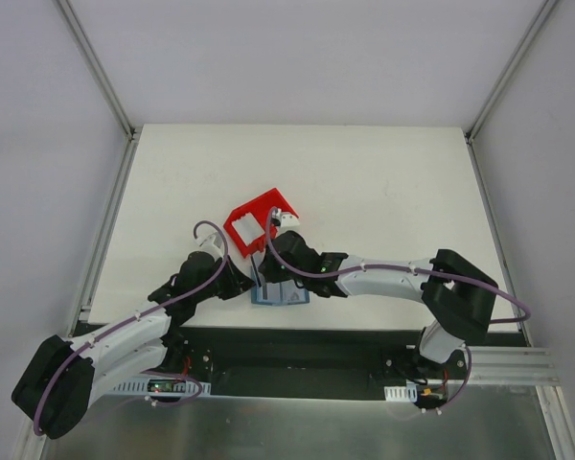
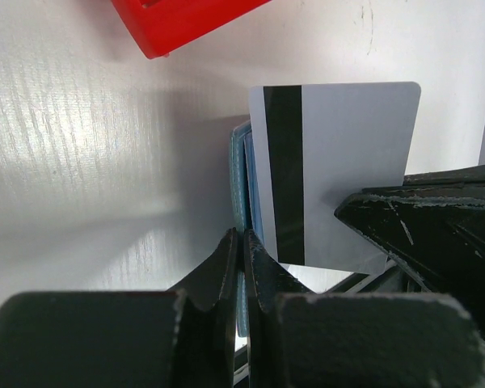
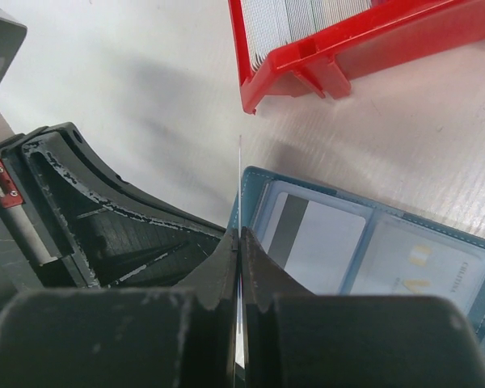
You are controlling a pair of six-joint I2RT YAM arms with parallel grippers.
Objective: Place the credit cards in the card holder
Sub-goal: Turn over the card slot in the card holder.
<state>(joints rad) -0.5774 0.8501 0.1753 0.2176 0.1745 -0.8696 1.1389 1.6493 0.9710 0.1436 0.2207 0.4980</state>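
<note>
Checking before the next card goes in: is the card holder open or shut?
Open: the card holder lies spread, its pocketed inside facing up.

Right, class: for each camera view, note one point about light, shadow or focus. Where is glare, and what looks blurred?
Left wrist view: bright sheen on the table, soft shadow left of the striped card, the left gripper blurred up close. Right wrist view: the right gripper is soft too, the card holder sharp. Top view: even, diffuse light, only faint shadows.

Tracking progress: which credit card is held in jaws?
The black-striped card clamped in the right gripper; the others sit in the card holder or red bin.
</note>
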